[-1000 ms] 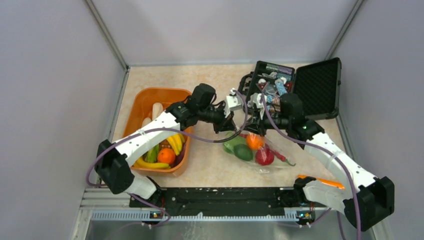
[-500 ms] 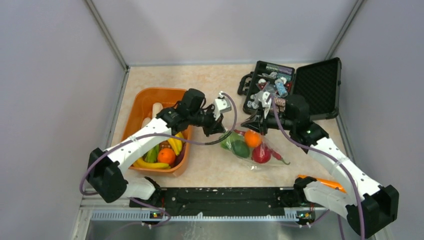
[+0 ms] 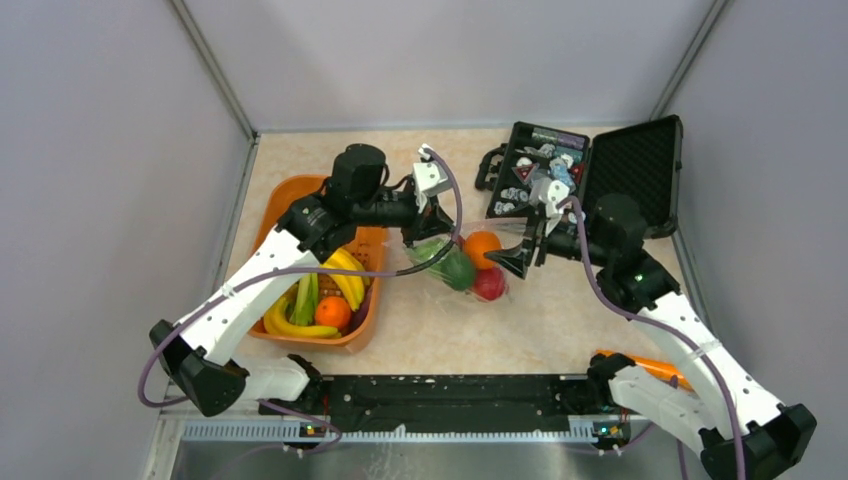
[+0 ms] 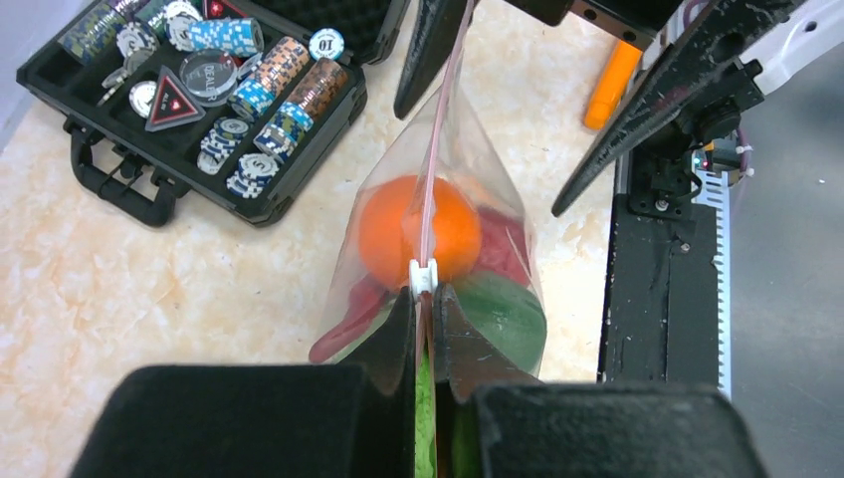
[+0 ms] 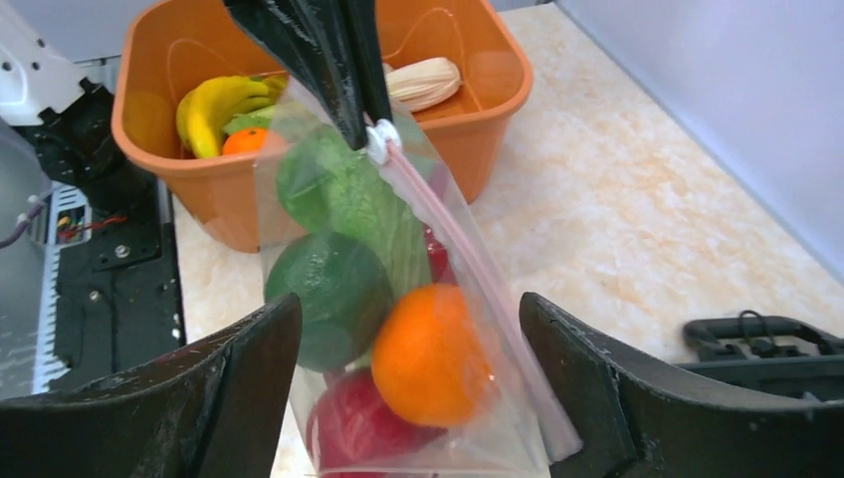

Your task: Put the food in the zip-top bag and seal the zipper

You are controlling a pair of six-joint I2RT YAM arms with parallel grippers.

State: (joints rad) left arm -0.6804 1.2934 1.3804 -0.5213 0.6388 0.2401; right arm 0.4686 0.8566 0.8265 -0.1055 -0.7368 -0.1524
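The zip-top bag [image 3: 462, 268] hangs from my left gripper [image 3: 425, 228], which is shut on its pink zipper [image 4: 438, 129] just behind the white slider [image 4: 425, 276]. Inside the bag are an orange [image 3: 482, 245], green pieces [image 3: 455, 270] and a red piece [image 3: 489, 284]. My right gripper [image 3: 520, 255] is open, with its jaws spread wide on either side of the bag's other end [image 5: 398, 299] and not touching it. More food lies in the orange tub [image 3: 290, 200]: bananas [image 3: 345, 275], an orange [image 3: 332, 312] and a pale piece [image 5: 423, 82].
An open black case [image 3: 640, 170] of chips [image 4: 249, 90] stands at the back right, close behind my right gripper. An orange tool [image 3: 640, 360] lies near the right arm's base. The black base rail [image 3: 440, 395] runs along the near edge.
My right gripper let go of the bag and opened. My left gripper pulled the bag's zipper end back and to the left, towards the tub, and the bag followed.
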